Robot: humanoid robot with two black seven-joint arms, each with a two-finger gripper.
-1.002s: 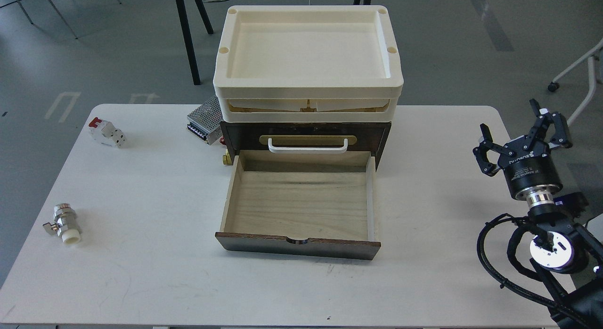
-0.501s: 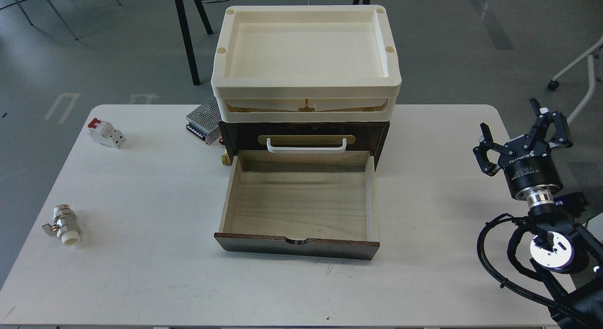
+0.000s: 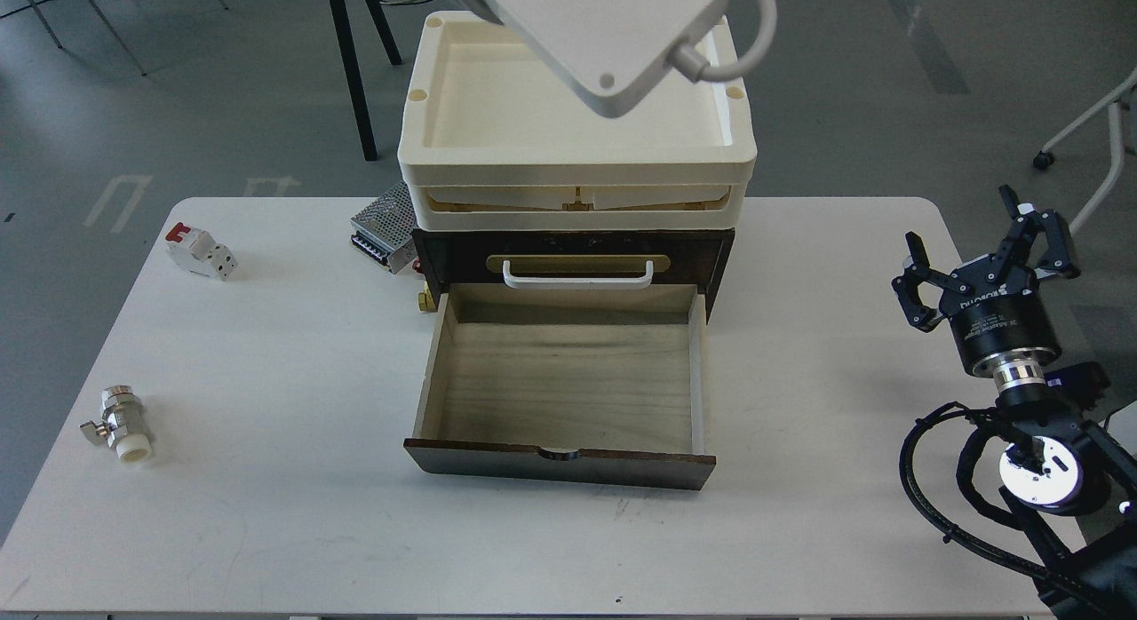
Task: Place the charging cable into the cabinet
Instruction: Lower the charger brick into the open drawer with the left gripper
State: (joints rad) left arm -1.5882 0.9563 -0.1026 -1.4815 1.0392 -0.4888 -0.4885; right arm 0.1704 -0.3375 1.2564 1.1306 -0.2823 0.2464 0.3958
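Newly at top centre: charging cable [image 3: 613,34], holder unseen, may miss cabinet [image 3: 568,385] drawer. Right gripper [image 3: 981,251] apart, empty; left unseen.

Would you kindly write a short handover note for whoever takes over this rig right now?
Right hand: open, holding nothing, raised at the table's right edge. Left hand: not in view.
Charging cable: white brick with its grey cord, large at the top of the head view in front of the cream trays; what holds it is out of frame.
Cabinet: at mid-table under the trays; its drawer is pulled open with nothing in it.
Done: drawer open.
Left: get the cable into the drawer; closing it afterwards is probably sensible.
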